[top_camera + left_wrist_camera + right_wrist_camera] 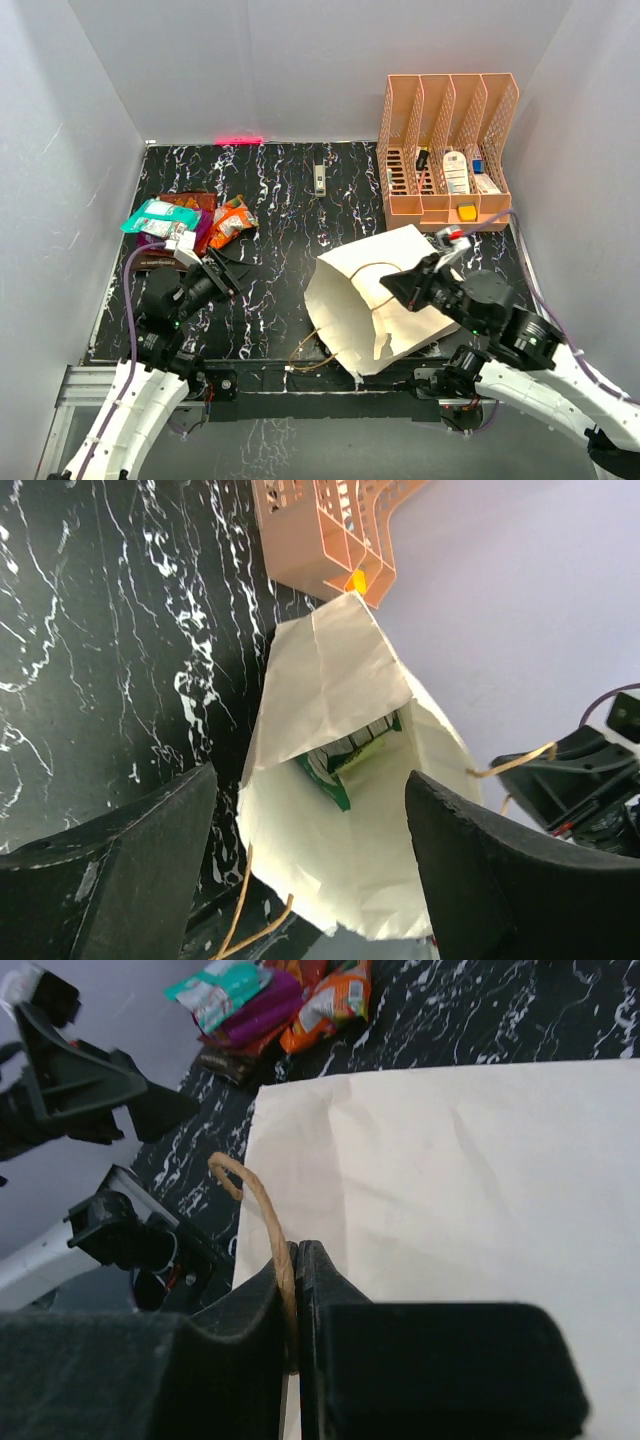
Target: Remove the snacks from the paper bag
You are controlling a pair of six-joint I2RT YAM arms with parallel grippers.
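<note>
Bag [385, 290] lies sideways mid-table, mouth facing left gripper [228, 266] — fingers wide, empty. Right gripper [297, 1252] pinches cord handle [262, 1210]; hold that taut, reach straight in for green packet [345, 765] inside.

packet [338, 767] mostly hidden in bag [330, 670], organiser [330, 530] cropped

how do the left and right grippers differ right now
The left gripper is open and empty; the right gripper is shut on the cord handle of the paper bag. The left gripper faces the bag's open mouth from outside, touching nothing, while the right gripper sits over the bag's upper side. Both have black fingers.
</note>
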